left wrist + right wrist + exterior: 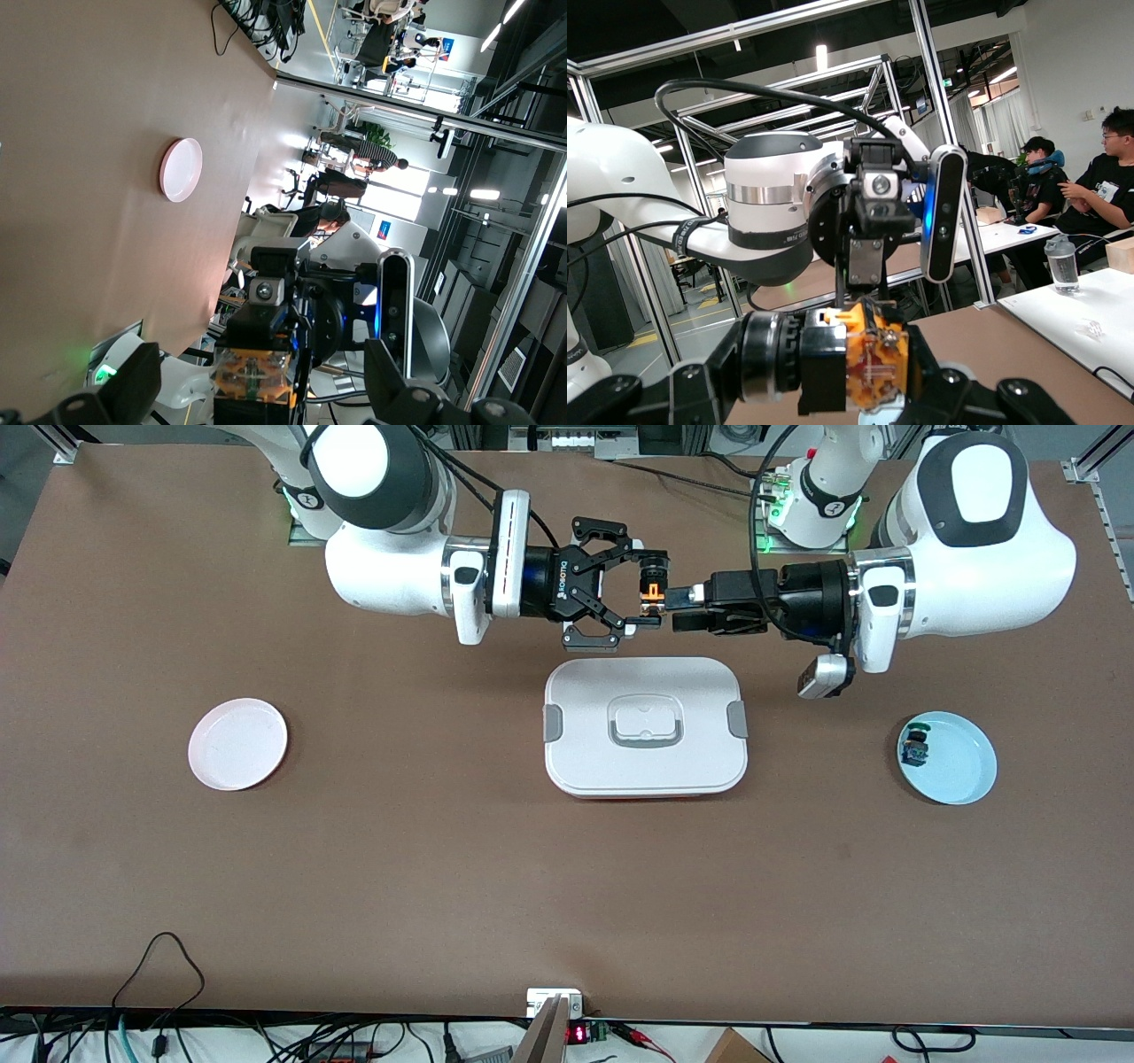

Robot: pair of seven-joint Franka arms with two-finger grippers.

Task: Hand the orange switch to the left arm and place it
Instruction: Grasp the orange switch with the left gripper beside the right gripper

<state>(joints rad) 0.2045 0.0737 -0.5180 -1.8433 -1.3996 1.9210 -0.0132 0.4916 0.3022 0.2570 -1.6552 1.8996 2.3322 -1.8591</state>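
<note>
The orange switch (654, 591) is up in the air between the two grippers, over the bare table by the edge of the box (585, 726) that faces the robots' bases. My right gripper (648, 589), the multi-link one, is shut on the switch end to end, one finger on its black collar. In the right wrist view the switch (873, 363) fills the right gripper (833, 381). My left gripper (671, 607) is open; its fingers stand either side of the switch (252, 372) without touching it, as the left wrist view (266, 398) shows.
The white box lies shut at the table's middle. A pink plate (237, 744) lies toward the right arm's end. A light blue plate (957, 775) toward the left arm's end holds a small green-capped switch (915, 748).
</note>
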